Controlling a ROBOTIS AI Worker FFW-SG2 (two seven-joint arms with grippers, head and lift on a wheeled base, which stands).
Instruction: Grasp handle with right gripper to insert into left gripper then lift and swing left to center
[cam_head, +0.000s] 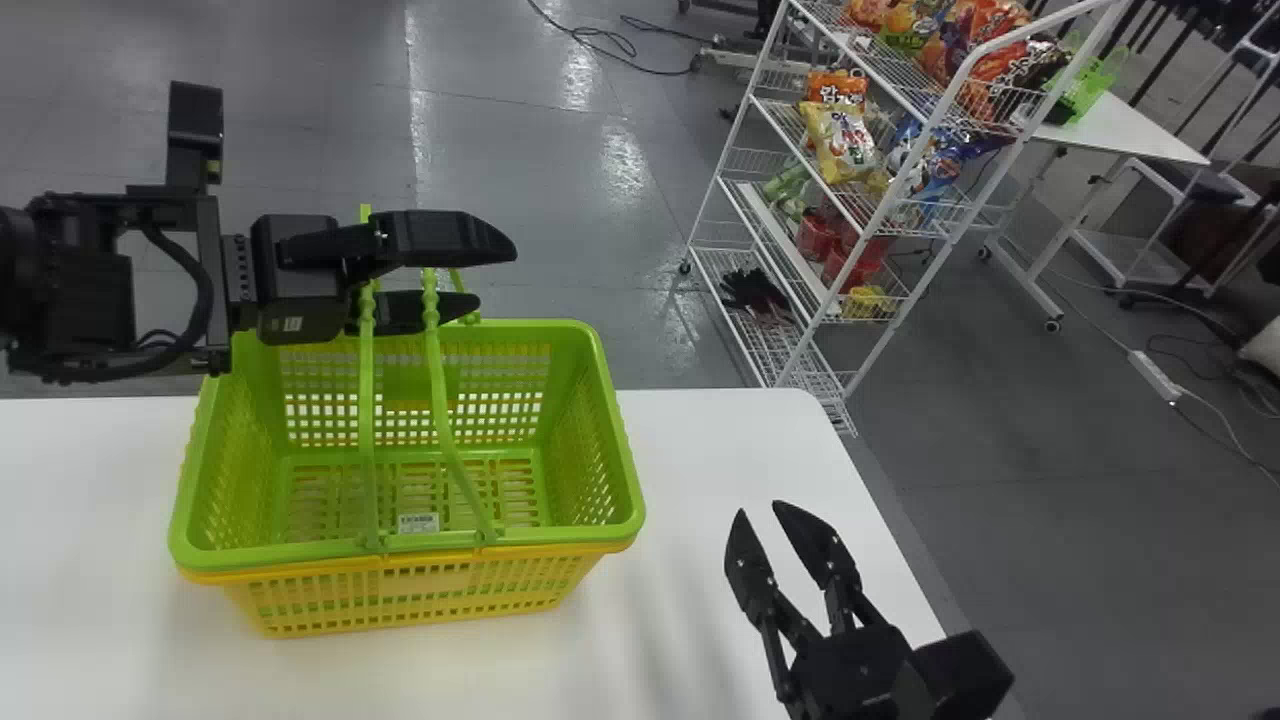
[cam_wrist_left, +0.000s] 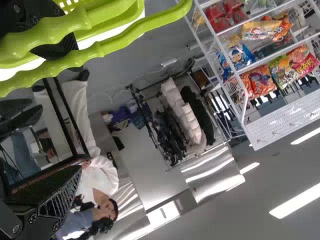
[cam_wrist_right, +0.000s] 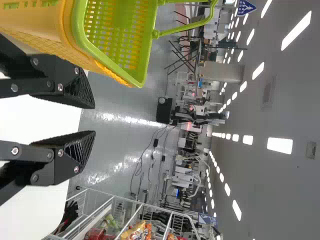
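We judge the main risk to be a partial pinch: the left end effector (cam_head: 493, 280) has its fingers spread at the basket's two upright handles (cam_head: 367, 420), and we cannot tell whether both grips lie fully between them. If it closed on just one, the other could swing away and the basket (cam_head: 280, 556) would tip on lifting. The right end effector (cam_head: 763, 508) is open with nothing in its grasp, low over the right part of the table (cam_head: 690, 450); sent in to push the handles over, it could catch the basket's right rim if it came in too low. The basket stands by the table's far edge — a hard shove that way might carry it off. Towards the right edge lies bare tabletop for the right arm's approach, and the wire rack (cam_head: 832, 300) stands beyond the far right corner — well apart from the basket.
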